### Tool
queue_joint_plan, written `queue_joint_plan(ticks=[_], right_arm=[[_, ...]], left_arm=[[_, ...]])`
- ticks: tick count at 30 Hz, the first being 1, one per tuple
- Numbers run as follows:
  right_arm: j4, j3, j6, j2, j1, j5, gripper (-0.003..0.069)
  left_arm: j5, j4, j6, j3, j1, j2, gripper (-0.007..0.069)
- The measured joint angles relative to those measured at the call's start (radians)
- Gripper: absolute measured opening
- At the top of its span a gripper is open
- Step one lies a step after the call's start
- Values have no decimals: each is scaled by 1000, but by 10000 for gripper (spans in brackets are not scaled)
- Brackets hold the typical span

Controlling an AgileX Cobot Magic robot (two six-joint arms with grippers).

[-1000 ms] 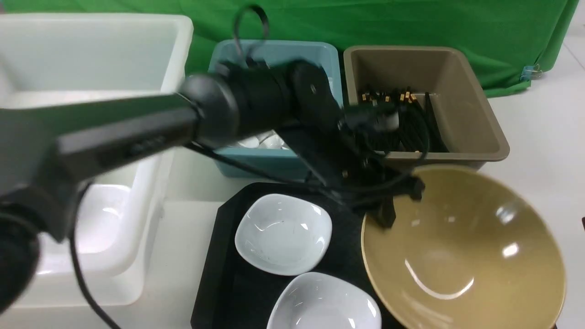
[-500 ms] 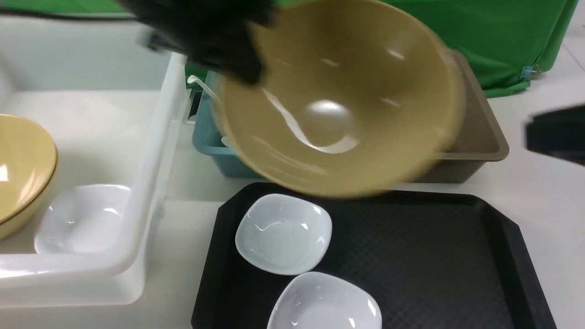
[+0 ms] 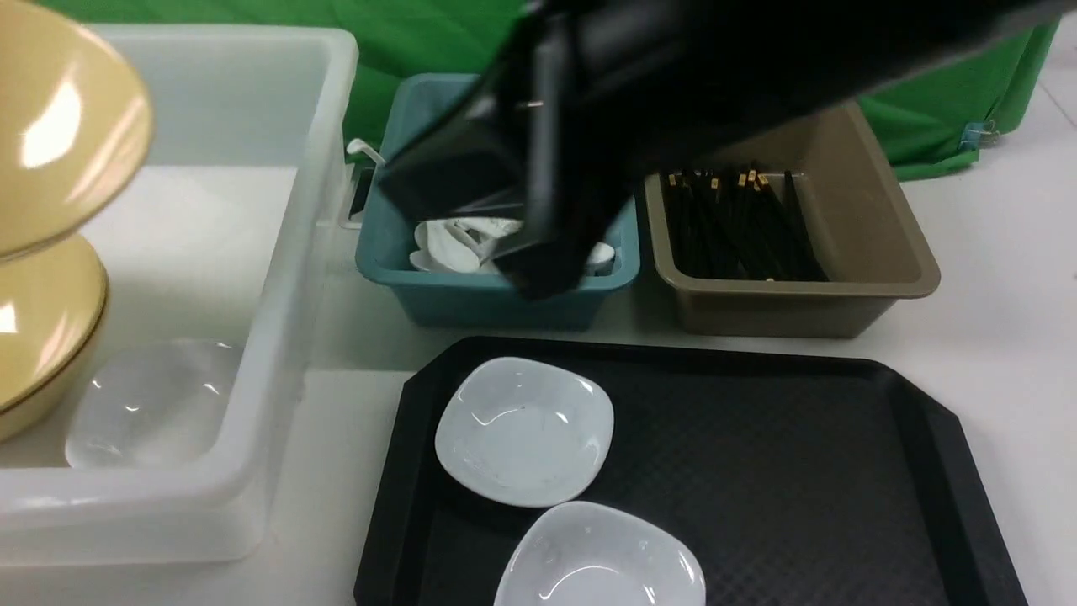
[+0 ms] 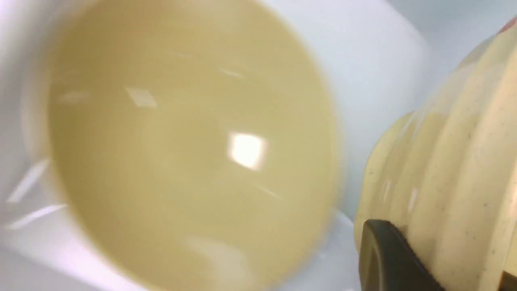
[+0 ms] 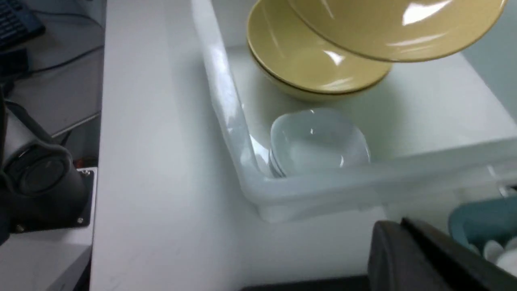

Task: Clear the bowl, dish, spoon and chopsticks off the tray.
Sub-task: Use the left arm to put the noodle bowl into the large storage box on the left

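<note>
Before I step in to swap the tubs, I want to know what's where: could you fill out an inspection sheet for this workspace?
surface: white table, no spills seen
job's things: bowl held in the air over the white tub, above a second bowl; tray carries a far dish and a near dish; spoons lie in the teal tub, chopsticks in the brown tub
clutter: a third dish inside the white tub
grippers: left gripper shut on the bowl; right gripper shut, at the teal tub
cables: several cables beside the table
surroundings: green cloth behind the tubs
</note>
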Motion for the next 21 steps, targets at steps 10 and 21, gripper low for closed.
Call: queue_joint_plan(ticks=[10,21], right_arm=[[-24,-175,16,184,109,1,10],[-119,-178,95,160,26,37,10]], left_arm=[[-95,39,-8,41,50,188,24],[-25,99,-18,-1,51,197,372]])
